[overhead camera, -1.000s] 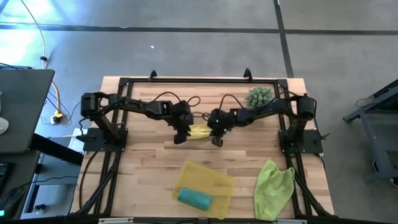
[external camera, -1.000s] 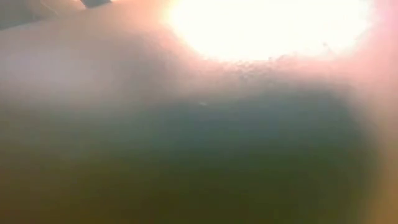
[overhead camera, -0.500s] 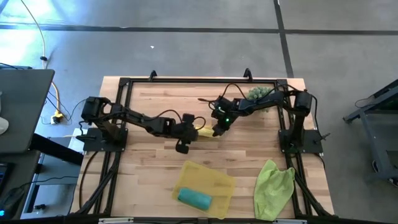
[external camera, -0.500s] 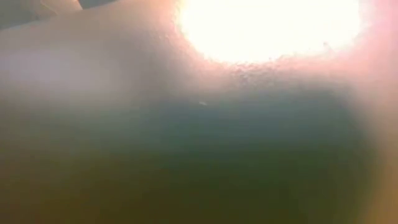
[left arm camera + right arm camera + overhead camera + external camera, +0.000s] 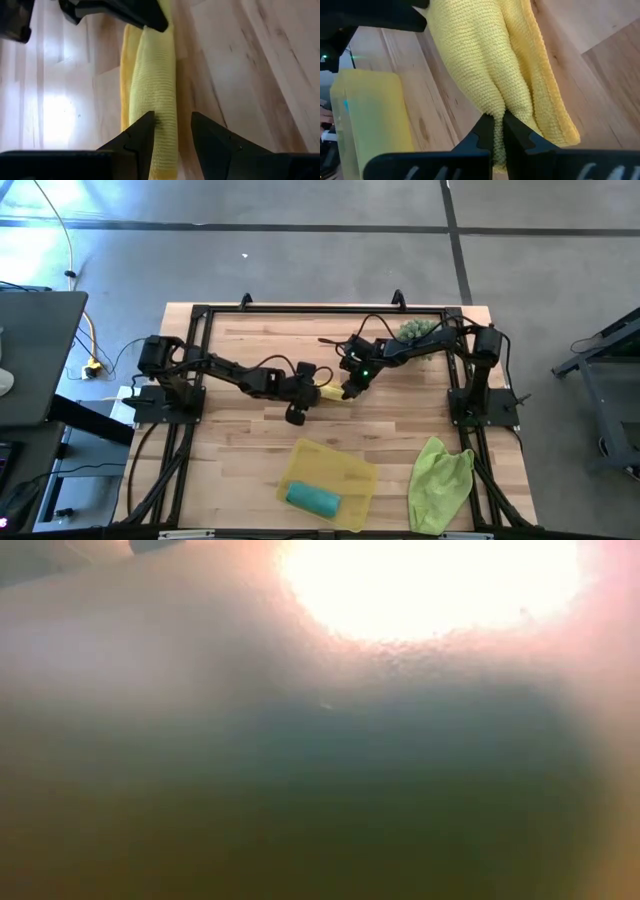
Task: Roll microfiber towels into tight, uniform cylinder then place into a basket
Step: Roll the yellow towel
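Observation:
A bright yellow towel (image 5: 329, 392), rolled long and narrow, lies at the table's middle between my two grippers. My left gripper (image 5: 308, 395) is at its left end and my right gripper (image 5: 348, 390) at its right end, only the right one closed on it. Nearer the front edge stands the yellow basket (image 5: 348, 465), with a rolled teal towel (image 5: 312, 498) lying in its near end. A lime green towel (image 5: 440, 480) lies crumpled on the table at the front right. The low view shows only a blur. My left gripper has the roll's left end (image 5: 162, 107) between its two fingers, which come slanting down from the table's left and lie along the roll. One finger (image 5: 142, 132) is against the roll's side; I cannot tell whether the other touches it. My right gripper pinches a fold (image 5: 492, 107) at the towel's right end between its two shut fingers, slanting down from the table's right. The cloth bulges out just past the fingertips (image 5: 482, 130). I cannot tell whether the towel is clear of the table.
A spiky green plant (image 5: 418, 332) stands at the far right, close to my right arm. A black frame (image 5: 300, 310) runs around the table's edges. Bare wood lies between the yellow towel and the basket.
Both wrists have rolled. My left gripper has swung a little toward the right, and my right gripper has stayed nearly in place. The yellow towel between them has shifted slightly toward the table's right.

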Robot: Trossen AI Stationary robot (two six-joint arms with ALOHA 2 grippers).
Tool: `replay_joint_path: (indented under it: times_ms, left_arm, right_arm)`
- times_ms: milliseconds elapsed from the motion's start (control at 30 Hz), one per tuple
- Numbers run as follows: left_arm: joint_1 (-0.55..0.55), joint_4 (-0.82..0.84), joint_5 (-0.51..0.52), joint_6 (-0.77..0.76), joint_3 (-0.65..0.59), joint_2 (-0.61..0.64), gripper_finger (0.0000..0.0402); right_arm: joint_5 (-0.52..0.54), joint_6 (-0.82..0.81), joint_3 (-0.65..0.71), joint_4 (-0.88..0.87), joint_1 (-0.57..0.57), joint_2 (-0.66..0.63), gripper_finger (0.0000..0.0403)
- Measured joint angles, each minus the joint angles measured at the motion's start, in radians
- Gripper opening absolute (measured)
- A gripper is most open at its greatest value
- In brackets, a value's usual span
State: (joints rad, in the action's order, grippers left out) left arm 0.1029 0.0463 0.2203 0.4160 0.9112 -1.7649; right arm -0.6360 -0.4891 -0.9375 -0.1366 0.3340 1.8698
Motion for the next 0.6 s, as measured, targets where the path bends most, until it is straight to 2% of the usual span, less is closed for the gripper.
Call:
replay_joint_path:
  times_ms: [233,367,467,600]
  left_arm:
    - [0.069,-0.058,-0.004,-0.036,0.003,-0.055,0.0120]
    - [0.115,-0.048,-0.037,-0.144,0.003,-0.076,0.0120]
    - [0.157,-0.009,-0.187,-0.251,0.006,-0.081,0.0120]
    - [0.206,0.037,-0.407,-0.391,0.007,-0.091,0.0120]
  right_arm:
    - [0.006,0.001,-0.001,0.008,0.000,-0.002,0.0001]
    - [0.024,0.029,-0.003,0.006,0.000,-0.002,0.0002]
    - [0.043,0.084,-0.003,0.008,-0.001,-0.003,0.0015]
    - [0.058,0.240,-0.003,0.008,-0.001,-0.010,0.0055]
